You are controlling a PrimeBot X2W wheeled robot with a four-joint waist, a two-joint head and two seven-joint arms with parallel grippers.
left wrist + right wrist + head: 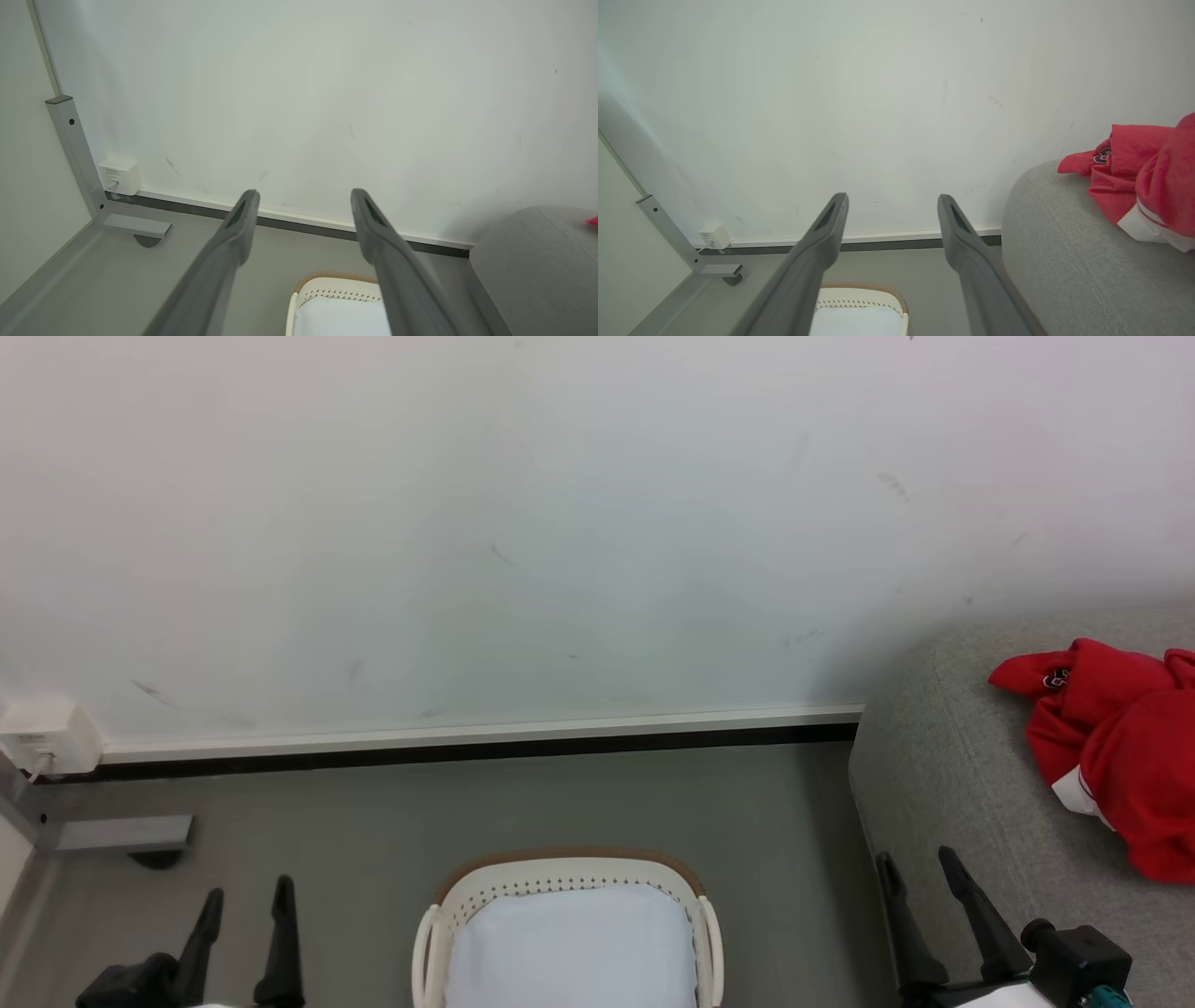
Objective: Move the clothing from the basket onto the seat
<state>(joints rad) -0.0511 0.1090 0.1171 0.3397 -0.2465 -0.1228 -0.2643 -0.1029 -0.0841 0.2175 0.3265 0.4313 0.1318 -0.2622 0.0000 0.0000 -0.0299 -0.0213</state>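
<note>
Red clothing (1120,747) with white trim is heaped on the grey seat (952,784), ahead and to the right of the right tool (914,855) and apart from it. Both tools are spread and empty, fingers aimed towards the wall (560,523). The left tool (250,889) is seen over the floor (373,821). Between the two tools the basket (569,868) is set on the floor, with pale lining (569,943) seen inside (its near part is cut off by the picture edge). The task is judged close to done. A garment could be left behind in that hidden part, or the lining could be mistaken for clothing and dragged out if another grab were made.
</note>
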